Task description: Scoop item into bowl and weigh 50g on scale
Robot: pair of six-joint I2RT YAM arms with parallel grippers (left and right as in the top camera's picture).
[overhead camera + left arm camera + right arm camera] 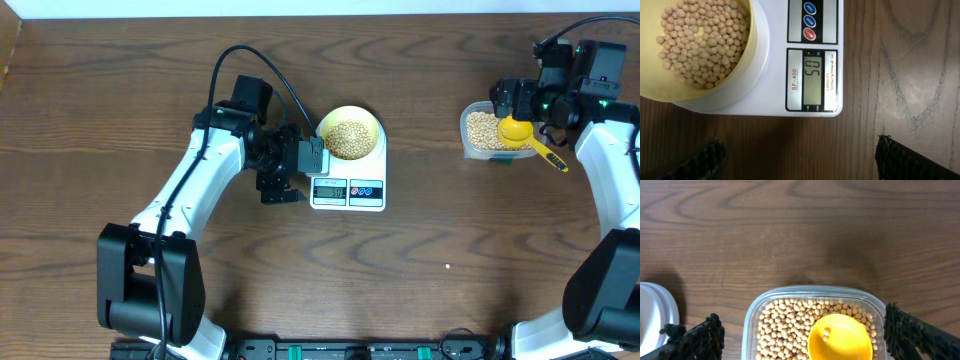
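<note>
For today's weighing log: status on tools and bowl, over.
Left tool open by scale. Right tool open over clear container, yellow scoop inside. Bowl of soybeans on scale, display reads 50. Nothing obstructing.

Bowl (373, 122) w/ beans (348, 139) on scale (347, 203); scoop (516, 129) in tub (467, 135)

Overhead looks straight down over the whole worktop (420, 290), sharing the scale (772, 65) with the close left wrist view, the clear container (751, 320) with the right.
</note>
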